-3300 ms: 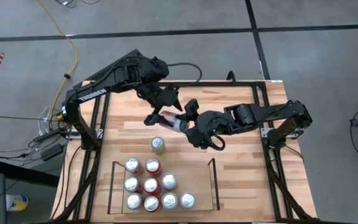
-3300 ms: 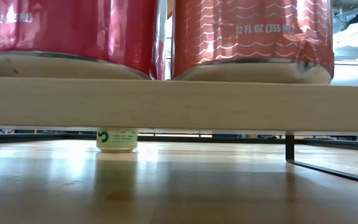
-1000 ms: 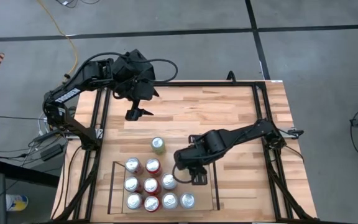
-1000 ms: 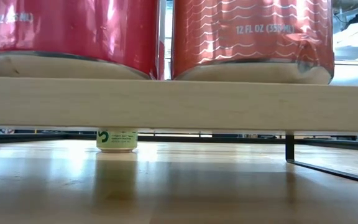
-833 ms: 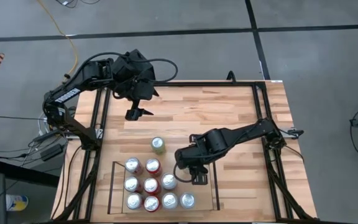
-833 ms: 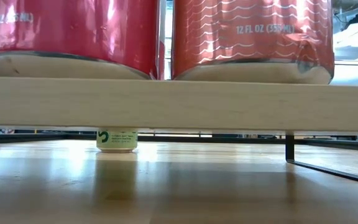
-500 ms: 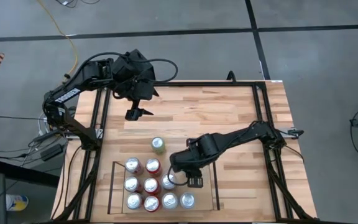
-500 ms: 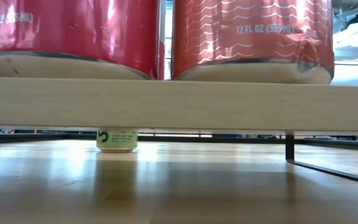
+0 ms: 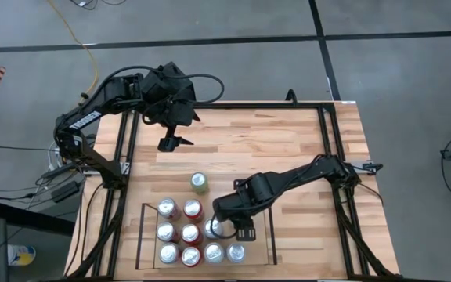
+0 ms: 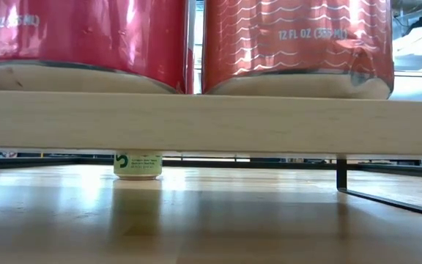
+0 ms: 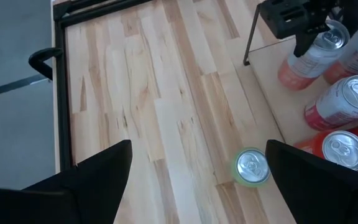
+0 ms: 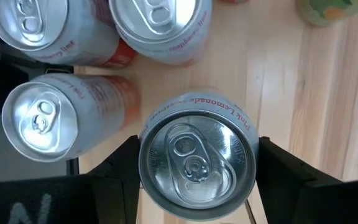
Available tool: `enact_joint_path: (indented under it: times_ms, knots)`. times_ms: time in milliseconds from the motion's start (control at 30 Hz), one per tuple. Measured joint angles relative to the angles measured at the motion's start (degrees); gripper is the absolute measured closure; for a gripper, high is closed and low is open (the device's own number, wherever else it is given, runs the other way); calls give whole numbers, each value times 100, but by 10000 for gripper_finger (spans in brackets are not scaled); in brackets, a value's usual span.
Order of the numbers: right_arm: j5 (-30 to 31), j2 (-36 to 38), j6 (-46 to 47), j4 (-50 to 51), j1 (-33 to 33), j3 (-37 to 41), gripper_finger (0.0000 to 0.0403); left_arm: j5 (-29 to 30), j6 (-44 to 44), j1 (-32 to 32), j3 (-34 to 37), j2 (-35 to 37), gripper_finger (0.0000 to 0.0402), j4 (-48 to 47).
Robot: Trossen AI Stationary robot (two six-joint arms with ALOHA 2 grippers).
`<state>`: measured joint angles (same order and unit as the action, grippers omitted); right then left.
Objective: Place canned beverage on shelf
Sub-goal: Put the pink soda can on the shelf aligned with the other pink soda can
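Left arm (image 9: pixel 104 102): matte black links are being shown, joined by rounded housings; white lettering is being carried along the forearm link, too small to be read. A black cable (image 9: pixel 218 82) is being looped out from the bulky wrist block.

Right arm (image 9: pixel 304 174): the same black finish and rounded joint housings are being displayed, with a slimmer forearm.

Left gripper (image 11: pixel 197 177): two broad, flat, dark fingers are being seen, tapering towards blunt tips.

Right gripper (image 12: pixel 194 168): matching black fingers with angular edges are being presented.
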<state>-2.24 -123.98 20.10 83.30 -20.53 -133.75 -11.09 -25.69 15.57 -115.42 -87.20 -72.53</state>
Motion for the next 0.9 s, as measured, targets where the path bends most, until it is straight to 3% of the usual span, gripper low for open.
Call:
enact_joint_path:
  times_ms: [900]
  knots:
    - [61, -11, -111, -93, -122, 0, 177, 0, 0, 0, 0, 0, 47, 0]
